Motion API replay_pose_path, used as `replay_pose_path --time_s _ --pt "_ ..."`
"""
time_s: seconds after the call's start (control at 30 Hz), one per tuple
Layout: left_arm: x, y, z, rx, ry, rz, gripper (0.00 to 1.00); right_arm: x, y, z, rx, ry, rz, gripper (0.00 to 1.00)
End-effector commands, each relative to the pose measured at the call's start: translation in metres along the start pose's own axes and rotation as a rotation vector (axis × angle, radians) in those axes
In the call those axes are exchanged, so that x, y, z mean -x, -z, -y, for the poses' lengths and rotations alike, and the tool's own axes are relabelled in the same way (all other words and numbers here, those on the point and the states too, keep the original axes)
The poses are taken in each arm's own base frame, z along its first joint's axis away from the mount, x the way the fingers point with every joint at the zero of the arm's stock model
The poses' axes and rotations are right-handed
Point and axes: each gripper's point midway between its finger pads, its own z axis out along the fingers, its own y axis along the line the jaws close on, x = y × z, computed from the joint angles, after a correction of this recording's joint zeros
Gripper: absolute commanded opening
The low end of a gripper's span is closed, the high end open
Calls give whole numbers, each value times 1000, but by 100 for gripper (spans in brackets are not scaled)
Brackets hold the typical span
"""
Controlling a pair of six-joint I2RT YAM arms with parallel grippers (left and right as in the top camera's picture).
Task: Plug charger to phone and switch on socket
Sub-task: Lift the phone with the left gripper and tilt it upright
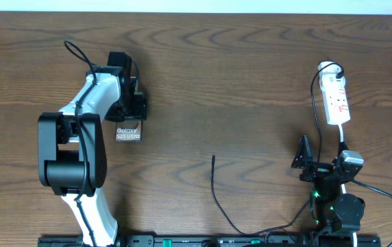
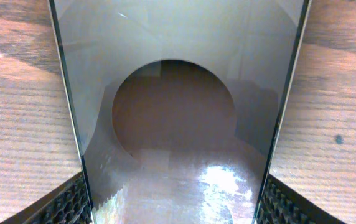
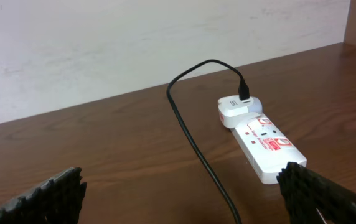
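Observation:
The phone (image 1: 128, 134) lies left of centre with its white "Galaxy S25 Ultra" text showing. My left gripper (image 1: 133, 104) is over its far end. In the left wrist view the phone (image 2: 178, 93), dark and glossy with a large circle, fills the space between both pads, which press on its long edges. The charger (image 1: 214, 171) is a thin black cable with its free tip mid-table, apart from the phone. Its other end plugs into a white adapter (image 3: 237, 109) on the socket (image 1: 336, 99) at the far right. My right gripper (image 1: 311, 163) stands open just short of the socket (image 3: 265, 140), holding nothing.
The charger cable (image 3: 196, 149) runs across the wood between my right fingers. A pale wall (image 3: 134, 43) rises behind the table's far edge. The arm bases stand along the front edge.

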Motion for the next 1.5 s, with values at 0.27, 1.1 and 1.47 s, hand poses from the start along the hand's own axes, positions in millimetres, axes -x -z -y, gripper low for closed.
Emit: replay_pose_path --time_s 0.27,1.1,1.47 --pt "39 148 16 -104 21 394 7 -1 0 -2 8 15 -1 99" --pt "12 295 98 -1143 738 80 8 -1 0 -2 8 15 -1 99" --pt "4 318 86 -1300 920 -157 7 -1 0 -2 8 15 -1 99"
